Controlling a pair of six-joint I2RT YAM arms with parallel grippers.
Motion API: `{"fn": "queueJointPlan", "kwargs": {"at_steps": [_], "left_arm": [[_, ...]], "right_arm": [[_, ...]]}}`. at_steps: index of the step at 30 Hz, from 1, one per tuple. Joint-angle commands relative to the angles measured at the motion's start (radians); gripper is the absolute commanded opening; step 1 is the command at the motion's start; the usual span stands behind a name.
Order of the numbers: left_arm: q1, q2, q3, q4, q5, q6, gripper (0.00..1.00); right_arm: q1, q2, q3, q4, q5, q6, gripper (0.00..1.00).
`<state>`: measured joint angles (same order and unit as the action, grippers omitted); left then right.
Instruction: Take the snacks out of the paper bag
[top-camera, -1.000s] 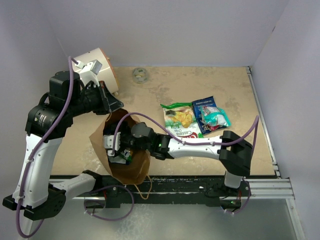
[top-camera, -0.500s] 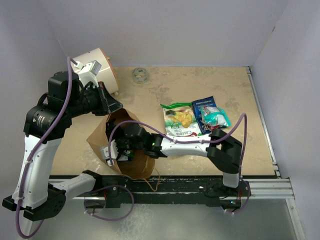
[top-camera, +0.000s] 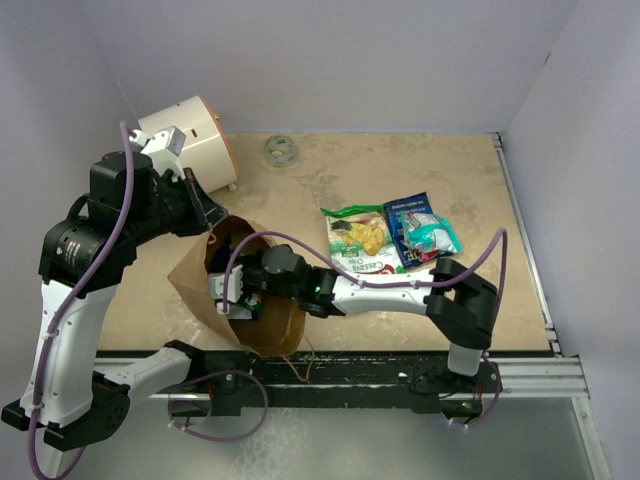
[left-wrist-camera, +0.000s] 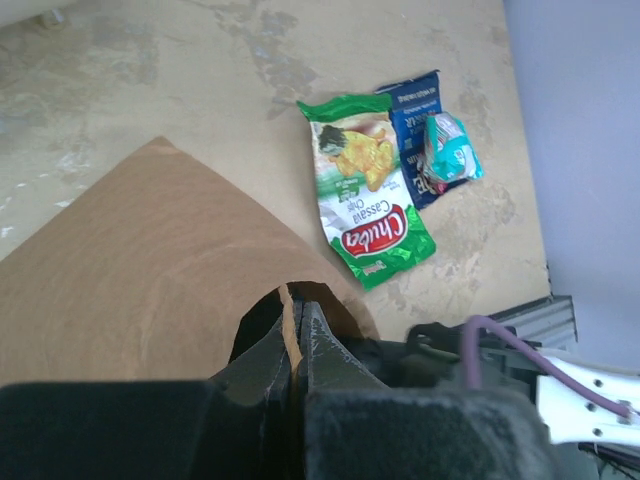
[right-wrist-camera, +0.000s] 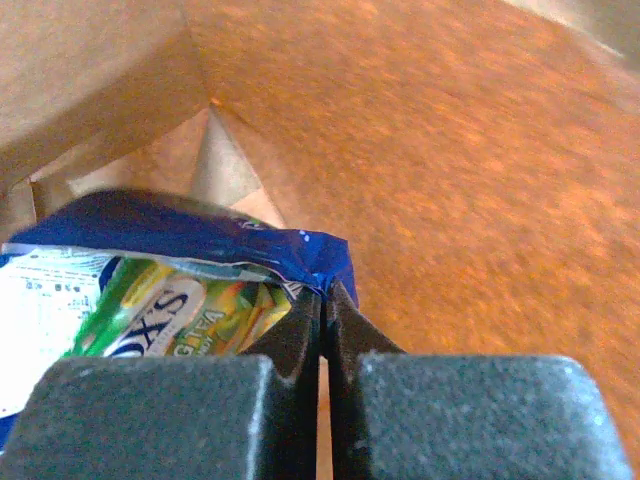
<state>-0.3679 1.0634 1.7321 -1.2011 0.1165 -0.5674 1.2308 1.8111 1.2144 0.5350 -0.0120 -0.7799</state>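
Observation:
The brown paper bag (top-camera: 190, 282) lies tilted at the near left, and my left gripper (top-camera: 212, 226) is shut on its upper rim, holding the mouth up. In the left wrist view the rim (left-wrist-camera: 285, 320) shows pinched between the jaws. My right gripper (top-camera: 228, 296) reaches into the bag's mouth. Inside, in the right wrist view, it (right-wrist-camera: 325, 296) is shut on the corner of a blue snack packet (right-wrist-camera: 180, 235) that lies over a green-and-yellow one (right-wrist-camera: 170, 312). On the table to the right lie a green snack (top-camera: 358, 242), a blue one (top-camera: 404, 214) and a teal one (top-camera: 432, 236).
A white cylinder with an orange rim (top-camera: 190, 140) stands at the back left, close behind my left arm. A small grey ring (top-camera: 280, 150) lies at the back. Walls close the table on three sides, and a metal rail (top-camera: 520, 370) runs along the near edge.
My right gripper, open a second ago inside the bag, has shut on the blue packet's corner. The left arm has shifted slightly left with the bag's rim.

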Motion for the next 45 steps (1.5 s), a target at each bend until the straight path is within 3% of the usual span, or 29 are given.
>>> {"fn": "queueJointPlan", "kwargs": {"at_steps": [1, 6, 12, 20, 23, 29, 36, 45], "left_arm": [[-0.001, -0.032, 0.037, 0.037, -0.12, -0.029, 0.0], [0.0, -0.04, 0.029, 0.06, -0.151, -0.024, 0.0], [0.0, -0.025, 0.029, 0.092, -0.131, -0.01, 0.0], [-0.001, -0.01, 0.015, 0.109, -0.115, 0.002, 0.0], [-0.001, -0.011, 0.004, 0.12, -0.111, 0.004, 0.0], [-0.001, -0.003, -0.001, 0.127, -0.097, 0.004, 0.0], [0.0, 0.007, -0.007, 0.122, -0.062, -0.024, 0.0], [-0.001, -0.032, -0.044, 0.112, -0.086, -0.044, 0.0]], "right_arm": [[-0.006, -0.132, -0.031, 0.057, 0.07, 0.111, 0.0], [-0.007, -0.214, -0.036, -0.028, 0.088, 0.227, 0.0], [-0.006, -0.291, 0.021, -0.173, -0.005, 0.375, 0.0], [-0.006, -0.412, 0.144, -0.352, 0.003, 0.603, 0.0], [-0.006, -0.452, 0.214, -0.481, 0.076, 0.694, 0.0], [-0.006, -0.534, 0.332, -0.68, 0.234, 0.714, 0.0], [-0.007, -0.643, 0.424, -0.645, 0.403, 0.728, 0.0], [-0.006, -0.673, 0.532, -0.638, 0.821, 0.662, 0.0]]}}
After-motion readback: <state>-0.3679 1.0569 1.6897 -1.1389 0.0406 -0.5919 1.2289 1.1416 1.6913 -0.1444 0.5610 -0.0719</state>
